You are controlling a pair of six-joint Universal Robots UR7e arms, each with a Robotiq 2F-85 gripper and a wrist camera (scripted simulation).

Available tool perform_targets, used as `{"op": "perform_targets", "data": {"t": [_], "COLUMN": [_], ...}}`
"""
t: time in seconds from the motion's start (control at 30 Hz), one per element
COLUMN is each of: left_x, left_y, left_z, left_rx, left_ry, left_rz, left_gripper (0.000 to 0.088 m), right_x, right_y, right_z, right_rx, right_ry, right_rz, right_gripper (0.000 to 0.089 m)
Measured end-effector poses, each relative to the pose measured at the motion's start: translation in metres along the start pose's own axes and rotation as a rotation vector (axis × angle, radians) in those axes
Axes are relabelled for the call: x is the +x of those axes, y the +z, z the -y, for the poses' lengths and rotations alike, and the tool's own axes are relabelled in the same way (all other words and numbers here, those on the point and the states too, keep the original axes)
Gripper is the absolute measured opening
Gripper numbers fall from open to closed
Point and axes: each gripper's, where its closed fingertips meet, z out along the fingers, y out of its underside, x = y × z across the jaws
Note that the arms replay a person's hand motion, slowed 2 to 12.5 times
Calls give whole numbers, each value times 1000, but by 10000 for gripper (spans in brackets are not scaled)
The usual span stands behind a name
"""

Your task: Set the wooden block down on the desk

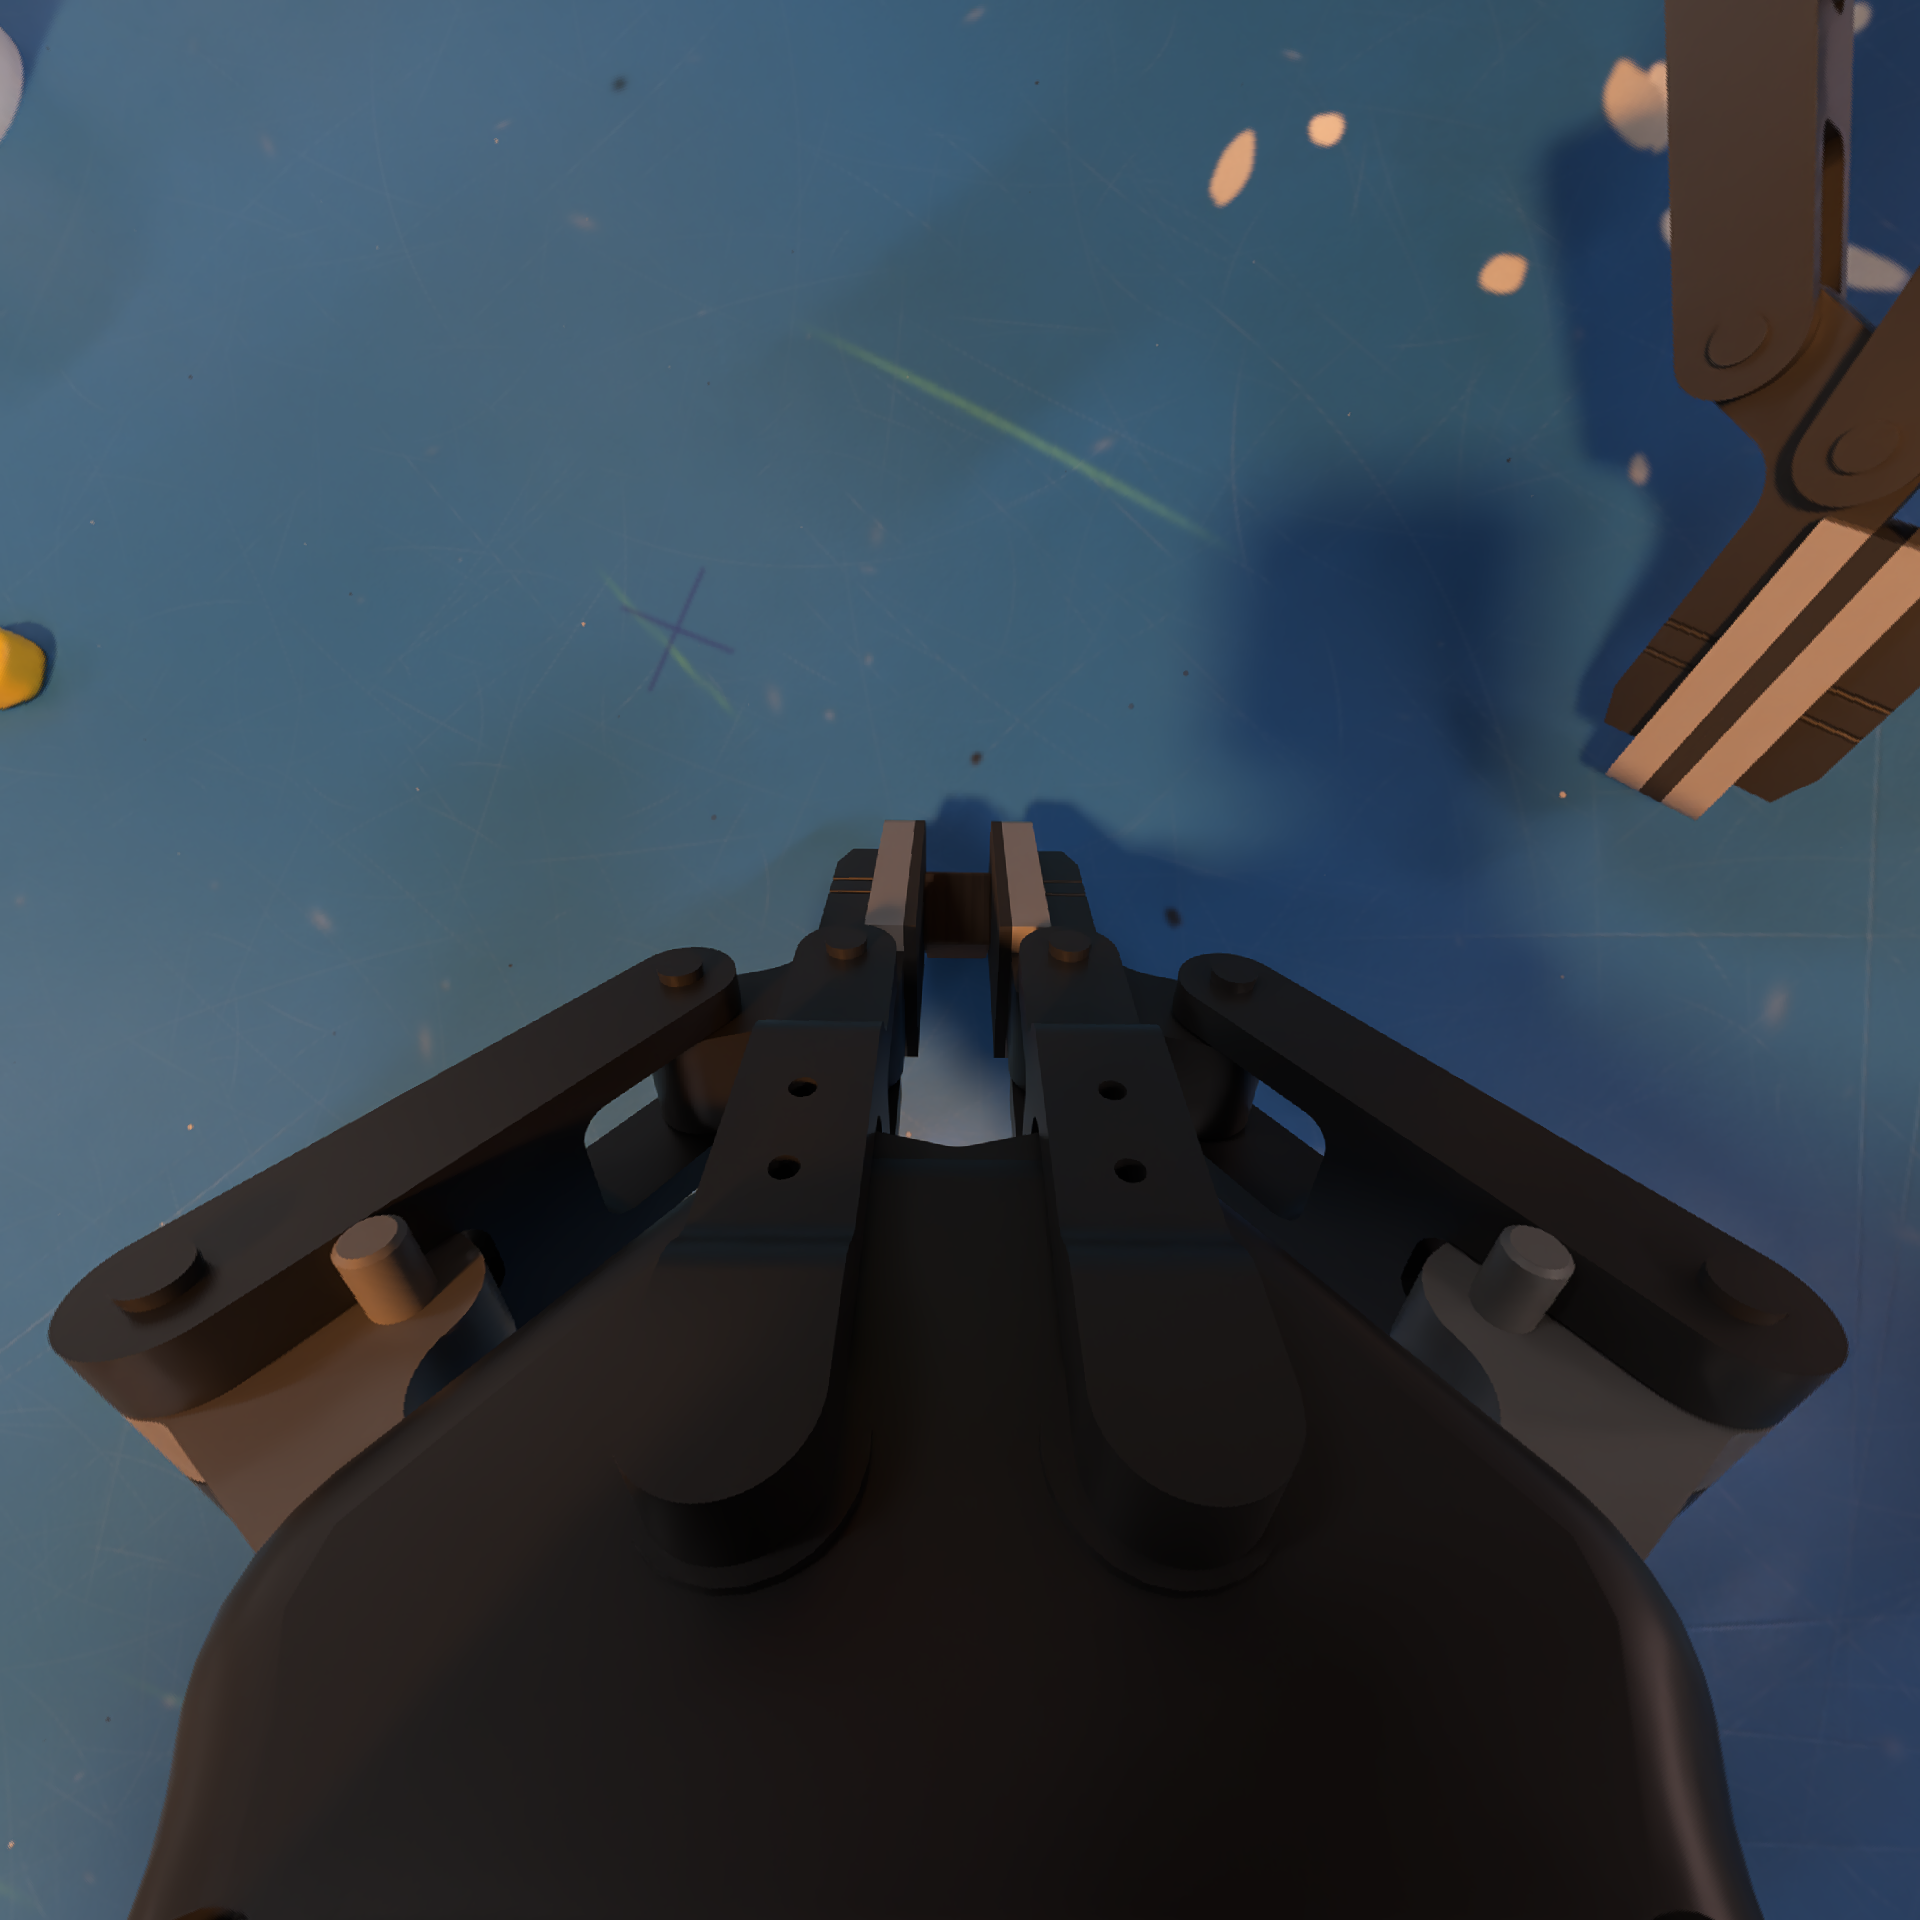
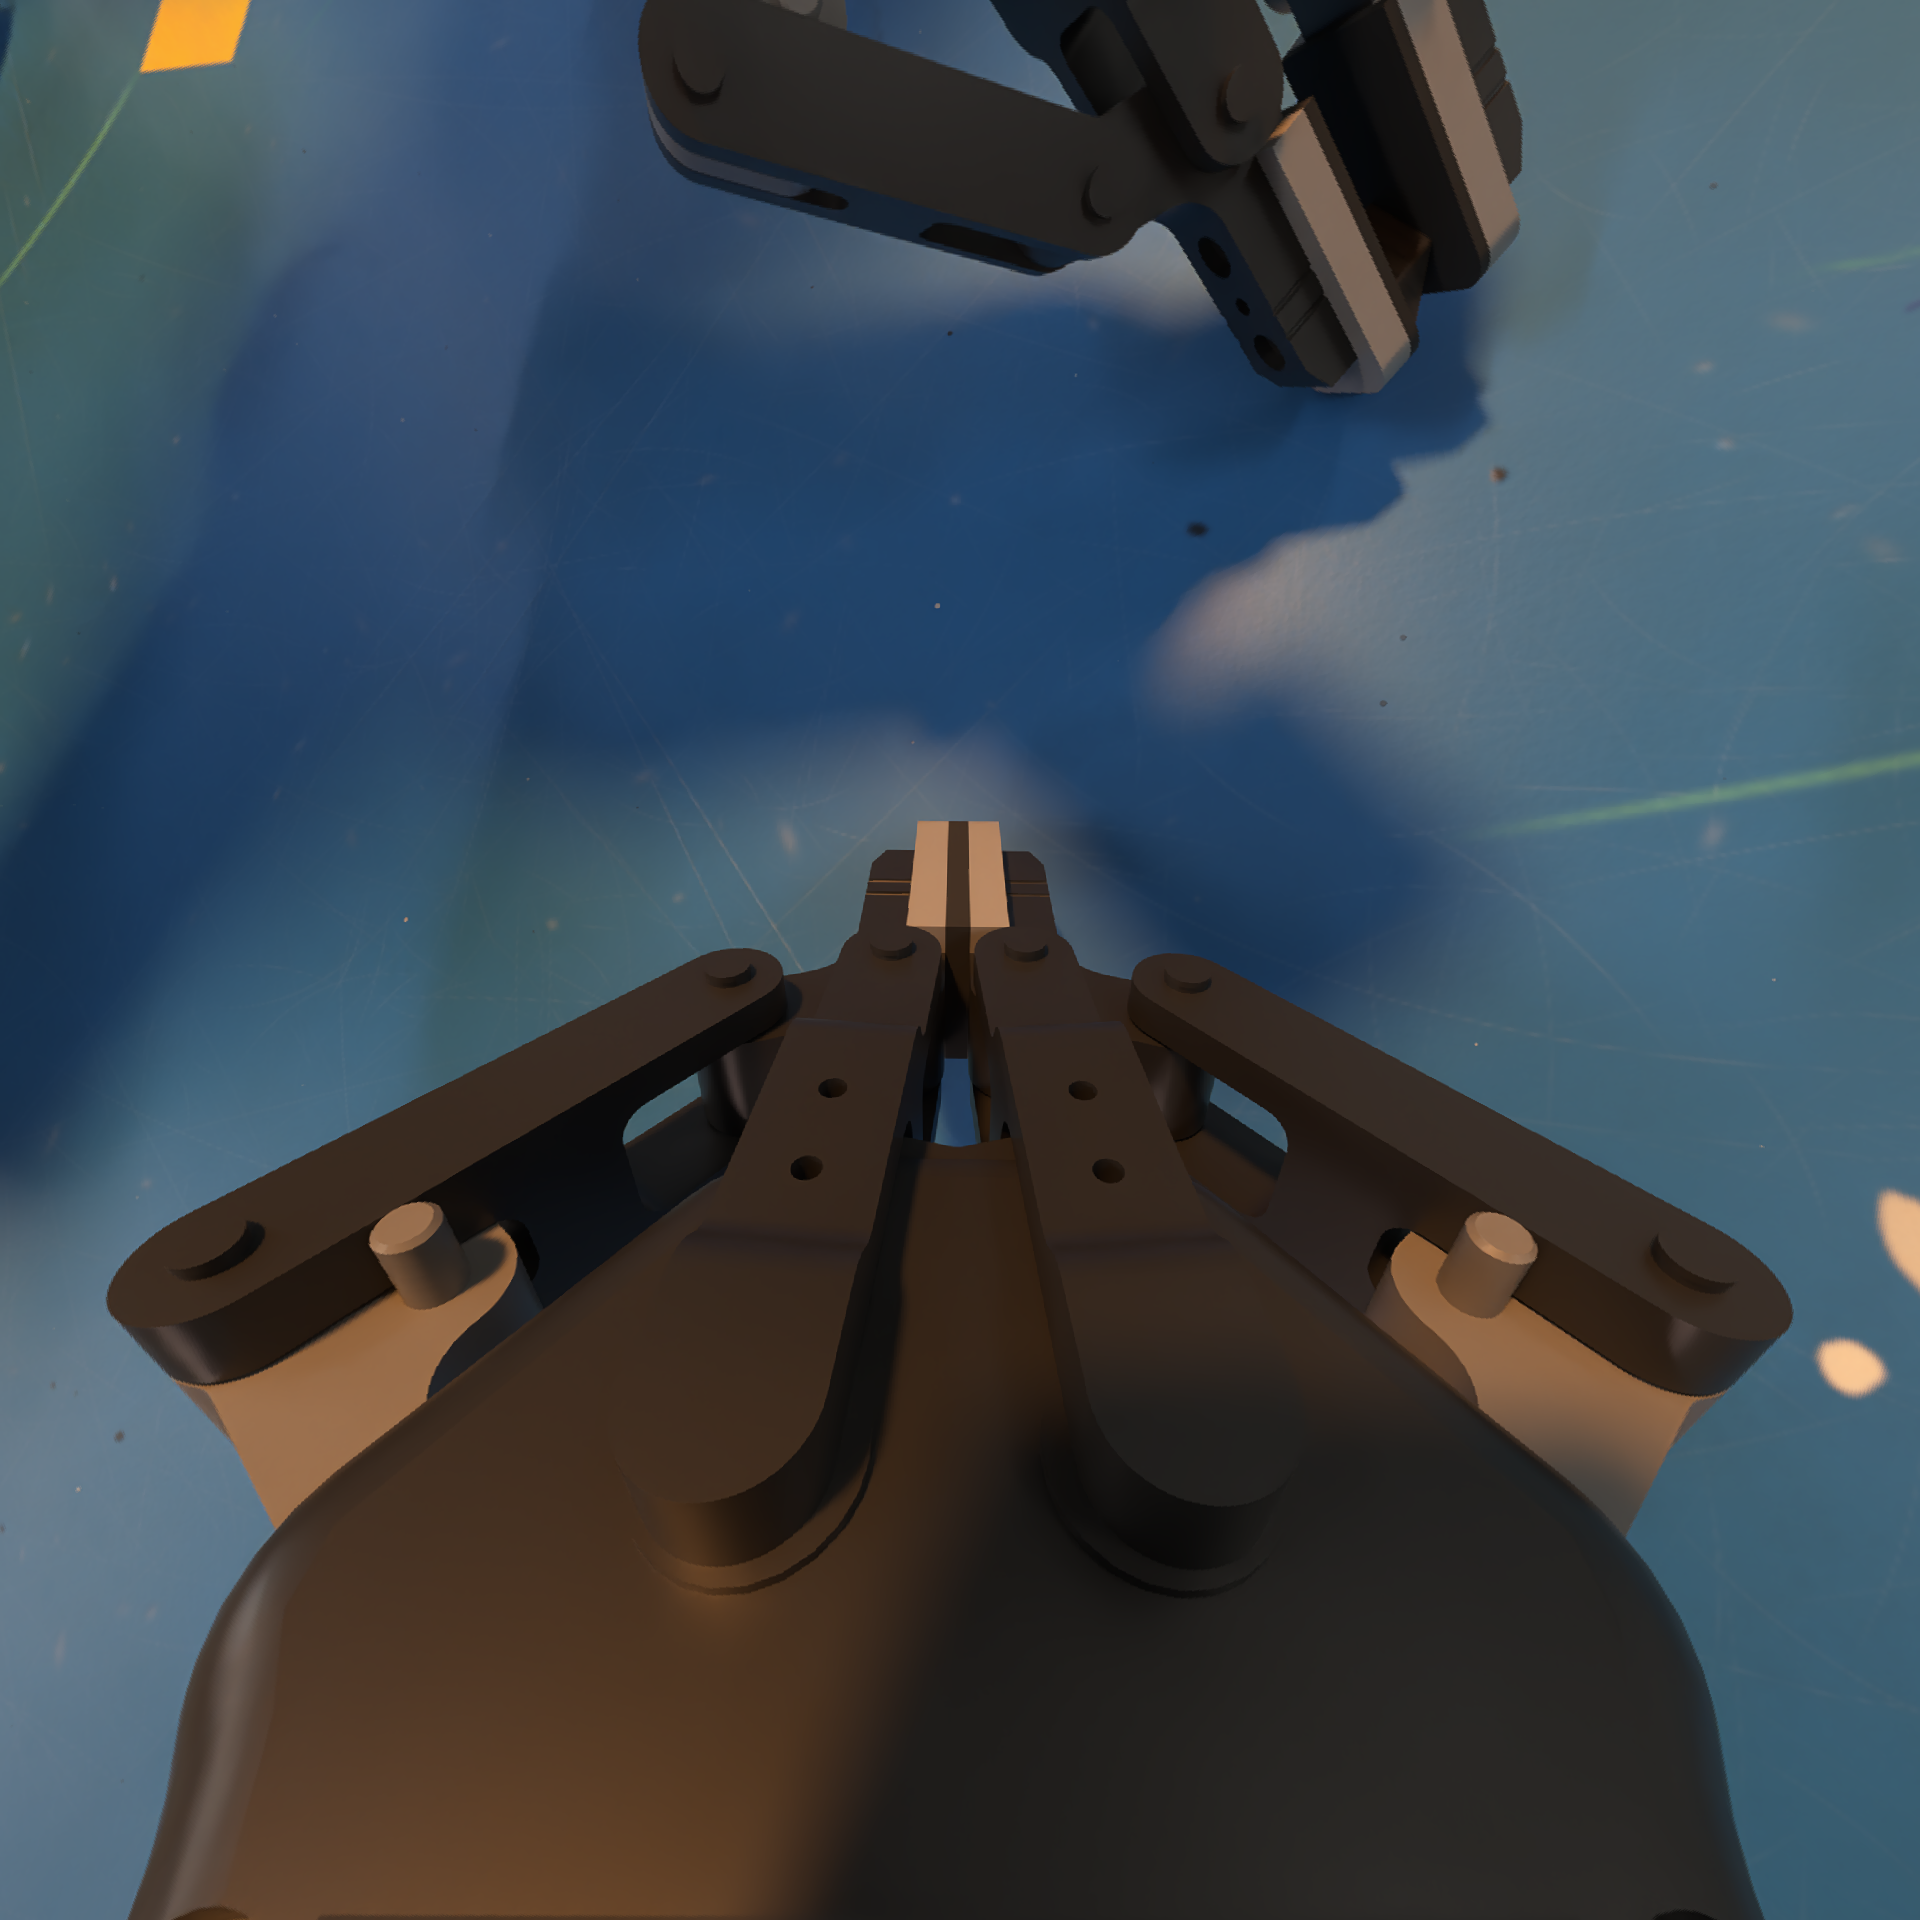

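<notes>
**Left gripper holding the wooden block just above the desk**

The left gripper [image 1: 958, 873] is clamped on the wooden block [image 1: 958, 906], a small brown piece pinched between the two pale pads [image 1: 896, 878] near their tips. In the right wrist view the same block [image 2: 1405, 249] shows as a dark sliver between the pads, low over the blue desk [image 1: 520, 416], with the fingertips close to or touching the surface; which of the two cannot be told. No edge or corner of the desk shows in either view, so the block's place on it cannot be fixed.

Handling, as a judgement: the block looks small, rigid and light, unlikely to deform or break. The flat pads bear on opposite faces, a sound hold. Being so small, it may tip or cling to a pad on release, so the jaws should part only once it rests on the desk.

The right gripper [image 2: 958, 873] hangs nearby with its pads pressed together on nothing. A yellow object [image 1: 19, 665] lies well apart at the left of the left wrist view, and a pale lump [image 1: 1636, 99] sits beyond the right gripper. Nothing stands beneath the block.
</notes>
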Motion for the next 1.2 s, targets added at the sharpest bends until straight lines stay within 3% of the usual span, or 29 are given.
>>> {"op": "perform_targets", "data": {"t": [0.33, 0.73, 1.2], "left_x": [-4, -9, -22], "left_y": [-6, -18, -45], "left_z": [-8, -14, -12], "left_rx": [-4, -2, 58], "left_ry": [-31, -47, -104], "left_rz": [2, 28, 120], "left_gripper": [110, 172, 130], "right_x": [0, 0, 0], "right_y": [0, 0, 0], "right_z": [0, 0, 0], "right_rx": [0, -8, -7], "right_ry": [-2, -12, -7], "right_rz": [-3, -14, -21], "right_gripper": [0, 0, 0]}}
